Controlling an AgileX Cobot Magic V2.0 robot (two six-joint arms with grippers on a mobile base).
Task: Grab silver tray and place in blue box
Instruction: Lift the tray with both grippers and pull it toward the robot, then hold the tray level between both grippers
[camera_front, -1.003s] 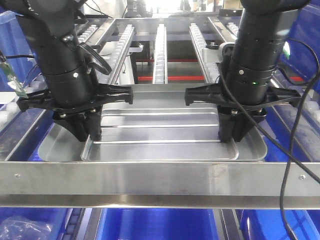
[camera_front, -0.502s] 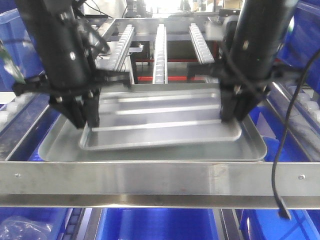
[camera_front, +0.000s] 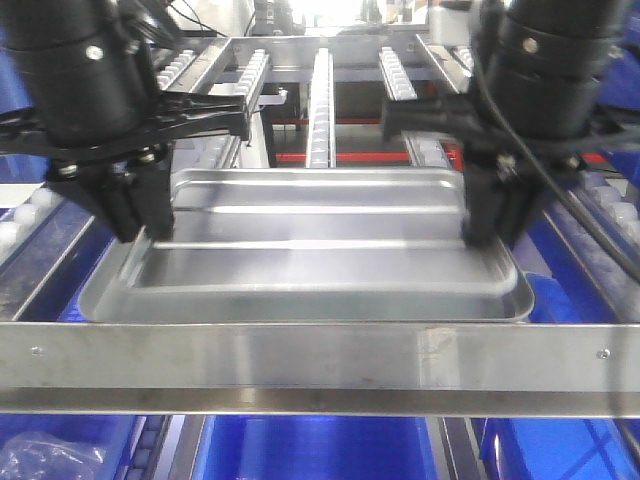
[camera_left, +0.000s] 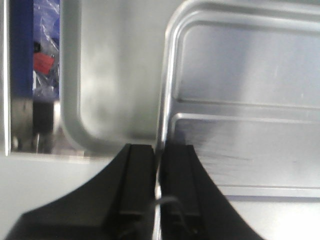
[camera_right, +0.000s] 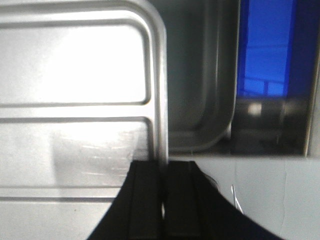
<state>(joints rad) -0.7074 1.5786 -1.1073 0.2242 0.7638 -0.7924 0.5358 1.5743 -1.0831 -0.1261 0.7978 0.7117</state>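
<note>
**Tray pinched at both short ends, carry to box pending**

The silver tray (camera_front: 310, 225) is hung between the grippers, just above a second tray (camera_front: 100, 292). The left gripper (camera_left: 159, 150) is nearly closed and pinched on the left rim. The right gripper (camera_right: 164, 167) is pinched likewise on the right rim. The long axis is run gripper to gripper, ridges along it, open face up, roughly level. The step is judged as carry. Next, both arms are to be moved together, spacing unchanged, toward the blue box (camera_front: 310, 448), taken to be the one below the front rail (camera_front: 320, 350), on the grippers' near side.
</note>
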